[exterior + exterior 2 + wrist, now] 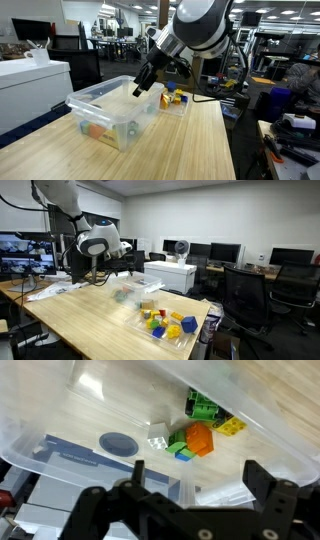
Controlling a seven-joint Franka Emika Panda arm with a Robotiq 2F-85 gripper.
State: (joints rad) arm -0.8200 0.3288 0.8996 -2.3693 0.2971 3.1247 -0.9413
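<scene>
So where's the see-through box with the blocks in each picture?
Exterior view: the box sits left of middle, under the claw.
Exterior view: the box is small, left of middle, behind the loose blocks.
Wrist view: the box fills most of the picture.
Shared landmark: the wooden table under it.

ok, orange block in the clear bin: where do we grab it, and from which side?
Probably straight from above: the clear bin has walls that block any side approach. Put the jaws across the orange block on its two free flat sides; blue and green pieces sit against one end, so stay off that end.
</scene>
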